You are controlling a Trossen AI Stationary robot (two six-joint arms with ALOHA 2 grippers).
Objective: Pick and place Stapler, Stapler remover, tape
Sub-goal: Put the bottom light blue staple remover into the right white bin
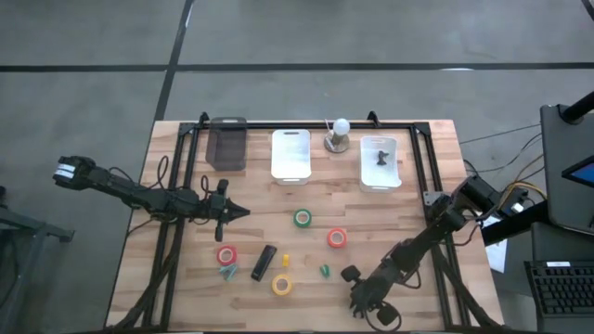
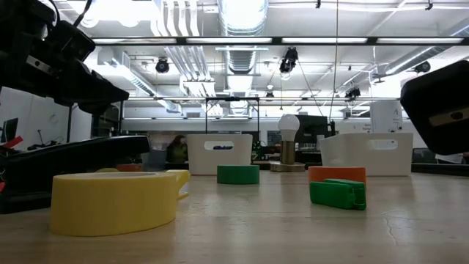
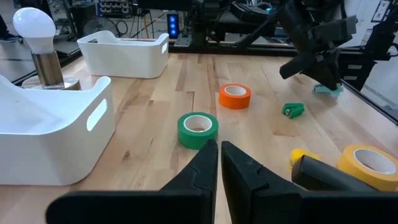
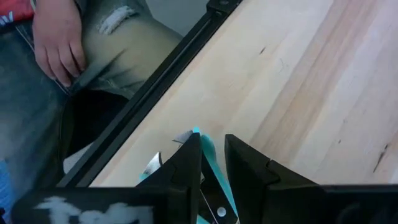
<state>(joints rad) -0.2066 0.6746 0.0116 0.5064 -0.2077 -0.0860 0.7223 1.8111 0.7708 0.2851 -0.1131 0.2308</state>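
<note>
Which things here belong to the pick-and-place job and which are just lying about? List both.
Job:
stapler
green tape
orange-red tape
red tape
yellow tape
teal piece, likely the staple remover

Not named in the job:
dark bin
middle white bin
right white bin
light bulb on its stand
small green clip

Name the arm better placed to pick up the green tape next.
Left. The left gripper points straight at the green tape with nothing between; the right gripper is off at the front edge.
</note>
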